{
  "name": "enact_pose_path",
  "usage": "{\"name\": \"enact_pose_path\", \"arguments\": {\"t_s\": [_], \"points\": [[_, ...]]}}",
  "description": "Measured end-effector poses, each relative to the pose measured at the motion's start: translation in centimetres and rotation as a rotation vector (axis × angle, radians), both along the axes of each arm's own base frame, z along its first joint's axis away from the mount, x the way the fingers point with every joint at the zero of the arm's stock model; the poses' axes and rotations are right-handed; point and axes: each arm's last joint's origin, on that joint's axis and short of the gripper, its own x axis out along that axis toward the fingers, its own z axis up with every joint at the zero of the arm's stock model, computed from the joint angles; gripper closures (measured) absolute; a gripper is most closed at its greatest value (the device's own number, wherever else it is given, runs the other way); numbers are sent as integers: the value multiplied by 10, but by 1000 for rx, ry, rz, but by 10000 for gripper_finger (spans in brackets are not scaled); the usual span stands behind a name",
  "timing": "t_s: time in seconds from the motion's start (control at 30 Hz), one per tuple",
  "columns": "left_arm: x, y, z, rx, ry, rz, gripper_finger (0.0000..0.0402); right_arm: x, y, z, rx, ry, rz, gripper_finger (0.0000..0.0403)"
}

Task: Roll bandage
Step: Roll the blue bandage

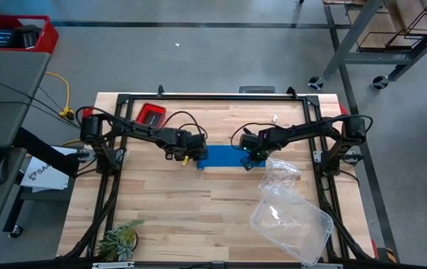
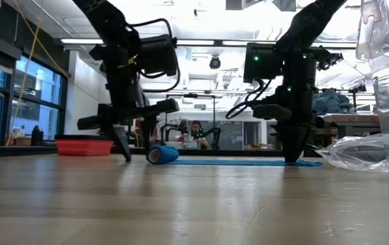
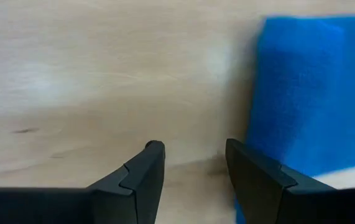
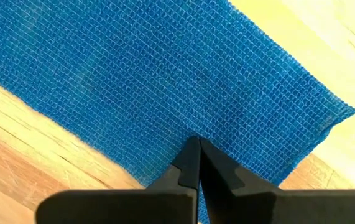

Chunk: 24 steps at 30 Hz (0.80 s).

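The bright blue stretchy fabric bandage (image 1: pixel 223 157) lies mid-table, its left end wound into a stubby roll (image 2: pixel 161 154), most of the strip still flat: rolling looks barely begun. The left gripper (image 3: pixel 189 168) stands open and empty beside the roll; the right gripper (image 4: pixel 197 163), shut, pins the far end. Pale wooden table (image 1: pixel 168 202), workshop behind.

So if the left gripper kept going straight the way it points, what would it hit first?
Most likely bare table. The left gripper points down at the wood with its fingers open, and the bandage lies just beside that line rather than in it, though depth is hard to judge.
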Motion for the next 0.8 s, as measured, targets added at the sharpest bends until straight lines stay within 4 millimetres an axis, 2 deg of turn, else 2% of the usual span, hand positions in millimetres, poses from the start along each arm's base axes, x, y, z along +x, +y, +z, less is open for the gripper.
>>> {"name": "enact_pose_path", "arguments": {"t_s": [0.13, 0.27, 0.37, 0.53, 0.8], "points": [[12, 1, 12, 27, -51, -45, 232, 0, 0, 0, -1, -3, 0, 403], [13, 3, 14, 39, -50, -54, 244, 1, 0, 0, -1, -6, 0, 403], [18, 4, 20, 46, -91, -55, 281, 1, 0, 0, -2, -10, 0, 403], [29, 1, 26, 66, -197, -83, 381, 1, 0, 0, -3, -15, 0, 403], [47, 10, 37, 87, -428, -57, 400, 2, 0, 0, -3, -19, 0, 403]]}}
